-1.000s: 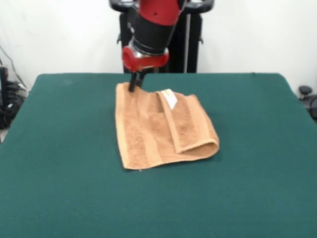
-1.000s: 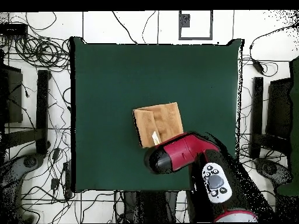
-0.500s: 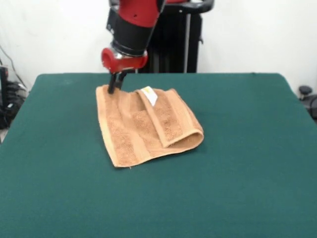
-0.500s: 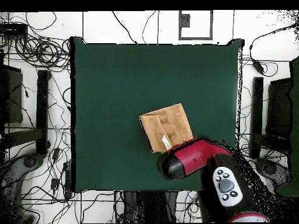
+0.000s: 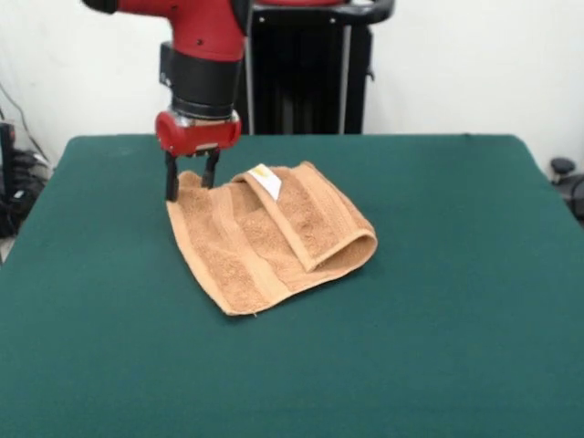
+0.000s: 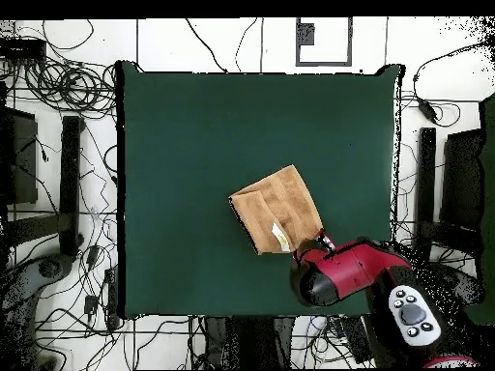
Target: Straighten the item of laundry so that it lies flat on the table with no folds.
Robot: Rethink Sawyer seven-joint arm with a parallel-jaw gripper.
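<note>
The gripper (image 5: 192, 179) is hanging with its fingers spread, holding nothing, straddling the towel's (image 5: 269, 239) 10 o'clock corner. The towel is lying folded mid-table (image 5: 456, 365). Next move, likely: closing on that corner, then unfolding the flap.

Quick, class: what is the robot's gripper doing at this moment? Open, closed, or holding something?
Gripper: open, its two fingers spread at the far corner of the towel, clamping nothing. The towel lies on the table, one side folded over.
</note>
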